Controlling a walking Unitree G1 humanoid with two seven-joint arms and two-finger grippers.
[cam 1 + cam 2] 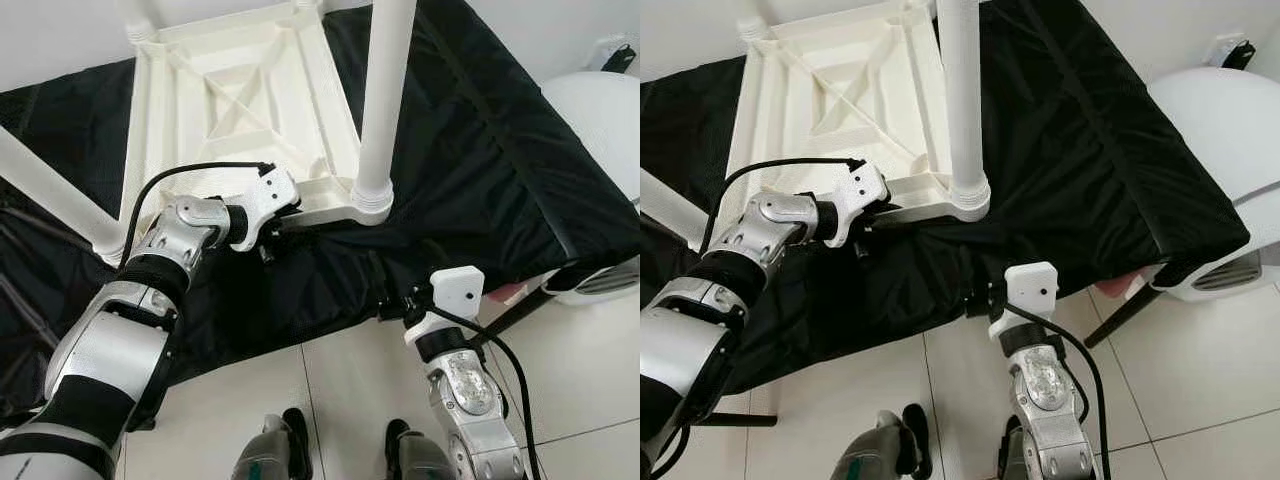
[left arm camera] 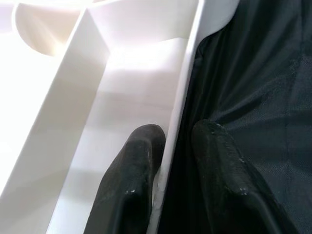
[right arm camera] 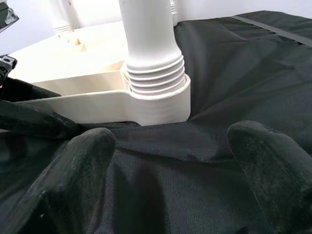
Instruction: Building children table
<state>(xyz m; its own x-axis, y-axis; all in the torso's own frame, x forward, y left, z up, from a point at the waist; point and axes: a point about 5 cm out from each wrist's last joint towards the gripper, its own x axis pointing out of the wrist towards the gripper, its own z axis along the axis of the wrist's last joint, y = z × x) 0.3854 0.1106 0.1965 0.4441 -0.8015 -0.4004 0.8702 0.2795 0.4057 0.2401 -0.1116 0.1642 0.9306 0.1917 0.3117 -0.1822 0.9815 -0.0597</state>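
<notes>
Left gripper (image 2: 168,170) fingers pinching the upturned white children table (image 1: 240,90) rim, right gripper (image 3: 175,161) fingers spread wide, holding nothing, over black cloth (image 1: 480,160)

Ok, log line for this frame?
left gripper: shut on tabletop rim | right gripper: open, near leg | black cloth

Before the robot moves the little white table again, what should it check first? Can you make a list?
1. Left gripper holds the upside-down white plastic table by its rim, a finger on each side: ok.
2. Nearest white tube leg sits in its corner socket: ok; fully tight: cannot tell.
3. Right gripper jaws open, facing that leg: ok.
4. Black fabric cover lies under the table: ok.
5. All four legs fitted: cannot tell.
</notes>
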